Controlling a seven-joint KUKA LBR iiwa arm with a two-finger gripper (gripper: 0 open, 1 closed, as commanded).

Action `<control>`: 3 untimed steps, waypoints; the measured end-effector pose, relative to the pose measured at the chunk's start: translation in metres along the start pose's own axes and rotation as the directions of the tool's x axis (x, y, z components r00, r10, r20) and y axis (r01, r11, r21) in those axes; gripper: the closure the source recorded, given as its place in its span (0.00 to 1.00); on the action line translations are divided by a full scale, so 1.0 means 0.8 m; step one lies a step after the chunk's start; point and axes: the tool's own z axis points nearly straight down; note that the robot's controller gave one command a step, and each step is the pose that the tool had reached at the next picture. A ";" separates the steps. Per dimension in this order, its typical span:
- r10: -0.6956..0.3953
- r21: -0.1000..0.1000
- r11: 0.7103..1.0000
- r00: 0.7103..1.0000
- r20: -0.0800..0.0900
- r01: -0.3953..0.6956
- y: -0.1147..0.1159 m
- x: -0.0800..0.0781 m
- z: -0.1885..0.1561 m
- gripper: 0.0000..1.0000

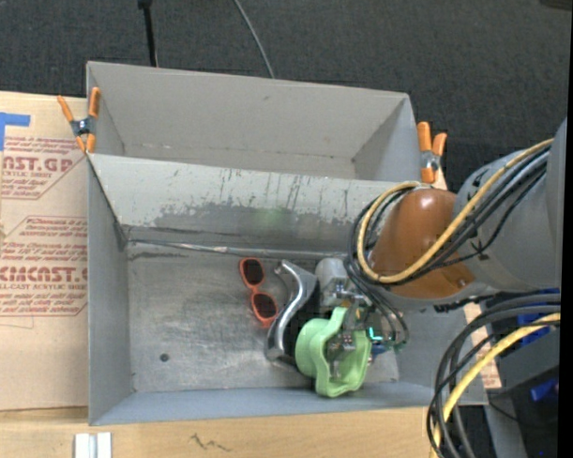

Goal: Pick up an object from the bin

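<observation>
Leftward in the bin (111, 292) you have bare floor up to the wall. Mid-bin lie orange glasses (256, 290), a curved silver piece (291, 313) just beside, then a green plastic lump (310, 348) close against the front wall, the gripper (344, 344) down on it; spread or pinching, you cannot tell

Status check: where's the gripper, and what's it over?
Gripper low in bin's lower-right corner, over green lump. Hold not confirmed. Grey curved piece against lump's left; orange glasses beyond it.
</observation>
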 end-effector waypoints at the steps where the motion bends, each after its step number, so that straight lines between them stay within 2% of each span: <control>1: -0.003 0.000 1.000 1.000 -0.002 0.003 0.000 0.000 -0.002 1.00; 2: 0.000 0.001 1.000 1.000 0.001 0.000 0.000 0.000 0.000 0.00; 3: -0.003 0.000 1.000 1.000 -0.001 0.003 0.000 0.000 -0.002 1.00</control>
